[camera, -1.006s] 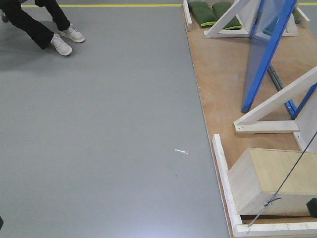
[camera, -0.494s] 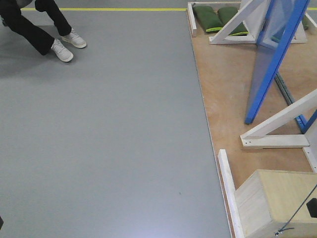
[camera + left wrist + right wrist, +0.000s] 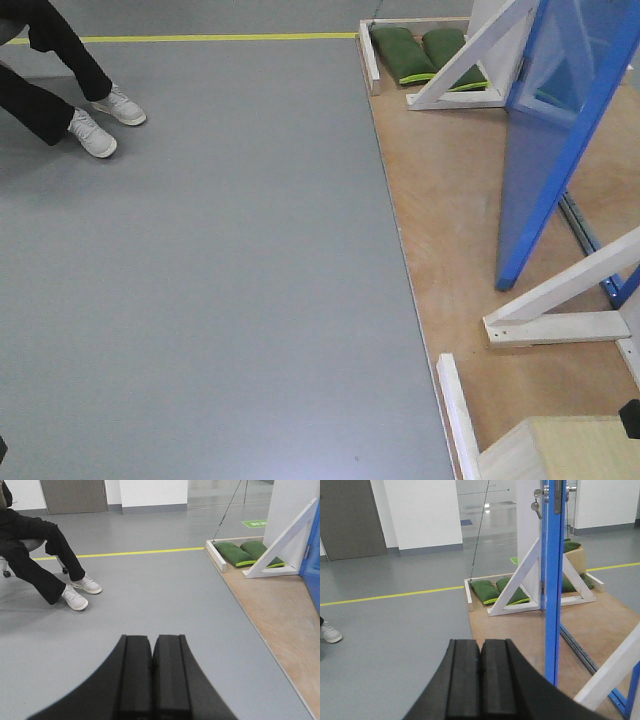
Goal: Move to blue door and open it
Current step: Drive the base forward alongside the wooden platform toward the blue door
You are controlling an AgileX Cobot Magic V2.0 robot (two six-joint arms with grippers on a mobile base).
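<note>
Blue door [image 3: 553,605] edge-on, ahead-right of closed right pincer [image 3: 480,652]

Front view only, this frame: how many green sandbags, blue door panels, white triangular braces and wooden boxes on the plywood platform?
green sandbags: 2
blue door: 1
white triangular braces: 2
wooden box: 1, partly cut off by the frame edge
Total: 6

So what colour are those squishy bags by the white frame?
The bags are dark green with lime-green edges, clearest in the front-facing view.
</note>
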